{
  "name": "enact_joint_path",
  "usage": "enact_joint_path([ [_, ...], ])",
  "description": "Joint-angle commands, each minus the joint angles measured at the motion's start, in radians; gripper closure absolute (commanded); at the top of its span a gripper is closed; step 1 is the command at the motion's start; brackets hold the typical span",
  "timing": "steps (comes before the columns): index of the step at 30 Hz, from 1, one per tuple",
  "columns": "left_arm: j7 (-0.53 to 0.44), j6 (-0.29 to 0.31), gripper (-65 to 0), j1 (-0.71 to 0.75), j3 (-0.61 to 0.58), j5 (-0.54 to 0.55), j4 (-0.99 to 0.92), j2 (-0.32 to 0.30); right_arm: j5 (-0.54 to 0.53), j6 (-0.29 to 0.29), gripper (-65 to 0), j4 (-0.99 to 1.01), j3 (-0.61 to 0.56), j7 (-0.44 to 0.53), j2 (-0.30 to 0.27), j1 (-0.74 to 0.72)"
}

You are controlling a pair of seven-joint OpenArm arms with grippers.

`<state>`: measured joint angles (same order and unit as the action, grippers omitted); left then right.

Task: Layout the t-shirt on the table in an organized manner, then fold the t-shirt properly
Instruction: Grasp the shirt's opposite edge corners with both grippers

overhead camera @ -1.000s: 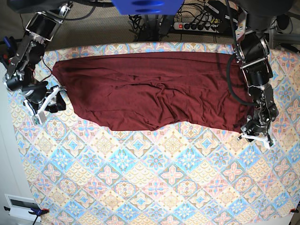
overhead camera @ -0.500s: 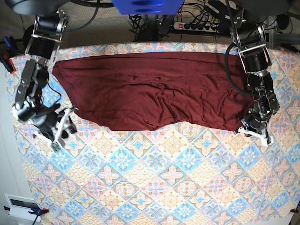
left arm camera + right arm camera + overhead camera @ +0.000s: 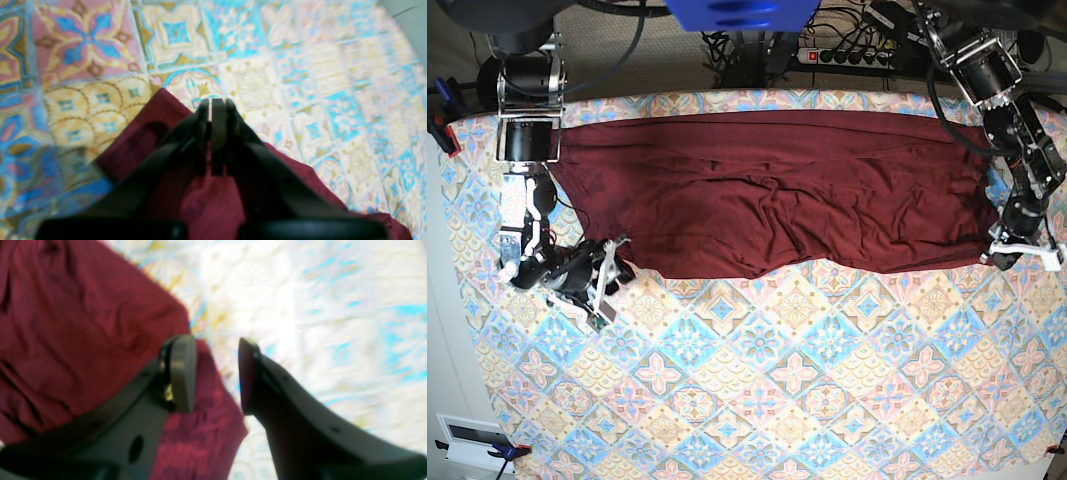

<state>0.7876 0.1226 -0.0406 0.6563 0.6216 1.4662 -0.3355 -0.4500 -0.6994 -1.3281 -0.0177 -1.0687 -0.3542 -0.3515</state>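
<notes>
The dark maroon t-shirt lies spread in a wide band across the far half of the table. In the base view my left gripper sits at the shirt's near-right corner. The left wrist view shows this gripper shut, with the t-shirt pinched between its fingers. My right gripper is at the shirt's near-left corner. In the right wrist view that gripper is open, and the edge of the t-shirt runs under one finger and into the gap.
A power strip and cables lie behind the table's far edge. A blue part hangs over the top centre. A white box sits off the table's near-left corner. The patterned tablecloth stretches beyond the shirt's corner.
My left gripper shut on the shirt's near-right corner and drew it rightward, stretching the cloth. My right arm swung down and in to the shirt's near-left corner, still open.
</notes>
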Motion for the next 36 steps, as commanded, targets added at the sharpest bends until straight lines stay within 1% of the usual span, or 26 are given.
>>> enact_joint_path([
  [1,-0.012,0.005,0.0,0.0,0.013,0.016,0.027,-0.021,-0.01,0.001,-20.5,0.009,-0.008,0.032,-0.018,-0.025],
  [8,-0.013,0.005,0.0,0.081,0.024,0.059,0.058,-0.021,-0.008,0.001,-20.5,0.149,-0.097,0.137,-0.016,-0.067],
  [17,-0.018,0.005,0.0,0.112,0.026,0.054,0.066,-0.021,-0.007,0.001,-20.5,0.246,-0.106,0.206,-0.016,-0.068],
  [22,-0.02,0.002,-0.1,0.103,0.026,0.045,0.06,-0.023,0.053,0.001,-19.7,0.279,-0.107,0.224,-0.016,-0.068],
  [24,-0.013,0.001,-0.2,0.071,0.024,0.031,0.058,-0.023,0.058,0.001,-16.0,0.279,-0.107,0.224,-0.016,-0.068],
  [27,-0.013,0.001,-3.9,0.031,0.02,-0.047,0.024,-0.023,0.058,0.001,-3.3,0.279,-0.103,0.224,-0.015,-0.068],
  [28,-0.017,0.001,-5.7,0.018,0.018,-0.065,0.004,-0.023,0.058,0.001,0.0,0.279,-0.1,0.224,-0.015,-0.068],
  [31,-0.02,0.002,-10.3,-0.035,0.016,-0.102,-0.058,-0.023,0.058,0.001,-1.2,0.273,-0.097,0.224,-0.015,-0.068],
  [33,-0.021,0.002,-13.0,-0.068,0.016,-0.121,-0.097,-0.023,0.058,0.001,-0.1,0.273,-0.097,0.224,-0.015,-0.065],
  [36,-0.021,0.002,-15.6,-0.103,0.016,-0.156,-0.146,-0.023,0.056,0.001,0.0,0.272,-0.097,0.224,-0.015,-0.064],
])
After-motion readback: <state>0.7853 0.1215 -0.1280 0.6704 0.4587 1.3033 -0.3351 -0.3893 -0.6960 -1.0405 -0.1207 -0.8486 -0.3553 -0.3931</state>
